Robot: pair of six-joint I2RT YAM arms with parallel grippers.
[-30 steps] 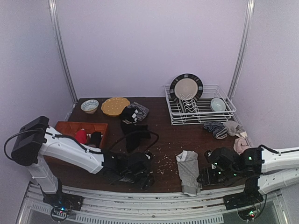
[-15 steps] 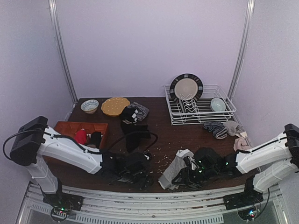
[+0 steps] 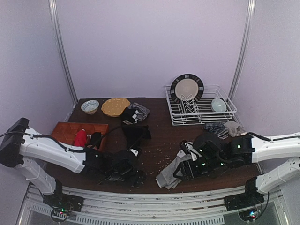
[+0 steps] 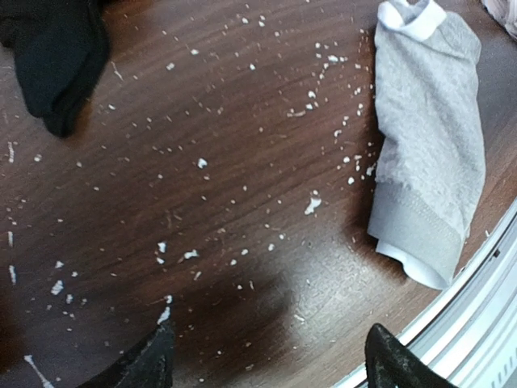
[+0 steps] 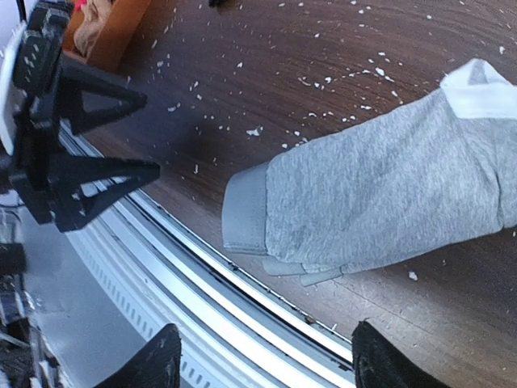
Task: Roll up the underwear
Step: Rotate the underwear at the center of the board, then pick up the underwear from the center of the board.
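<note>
**While both claws gape, grey underwear lies unrolled at the counter's near edge**

Where the dark brown wooden counter meets its near rail, the light grey cloth underwear lies flat between the two arms, its white-trimmed end pointing away from the rail. The left claw is spread wide with nothing between its fingers, off to one side of the garment. The right claw is likewise spread, low beside the cloth; whether it touches I cannot tell. A black cloth underwear lies farther back among scattered white crumbs.

At the left, an orange-brown wooden tray holds a red item and a black item. At the far right, a white wire dish rack holds a dark-rimmed cream plate standing upright and a pale bowl. A small blue-patterned bowl and a yellow scalloped dish sit at the far left; their insides are too small to make out.
</note>
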